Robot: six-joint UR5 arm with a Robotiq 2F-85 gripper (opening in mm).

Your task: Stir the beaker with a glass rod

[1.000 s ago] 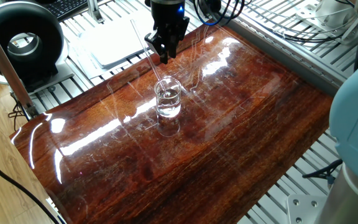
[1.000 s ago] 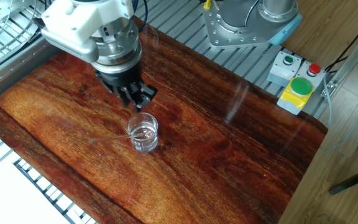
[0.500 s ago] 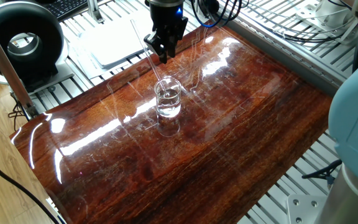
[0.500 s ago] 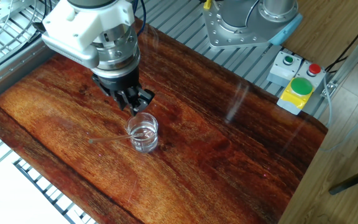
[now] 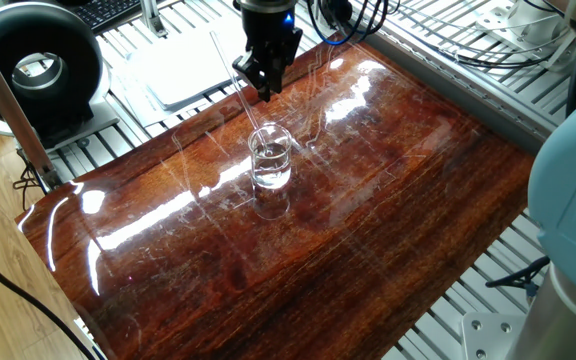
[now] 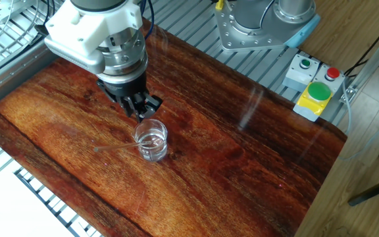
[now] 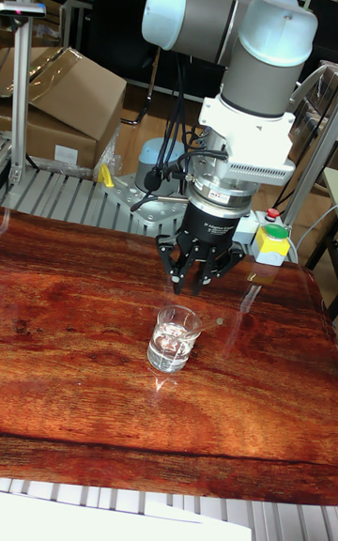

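The beaker [image 5: 270, 157] is standing upright near the middle of the glossy wooden surface [image 5: 368, 220], holding clear liquid. The glass rod [image 5: 236, 82] is leaning out of it, slanting toward the surface's edge. The gripper [image 5: 264, 85] is hovering just above the beaker's rim, its jaws looking spread, not pinching the rod.
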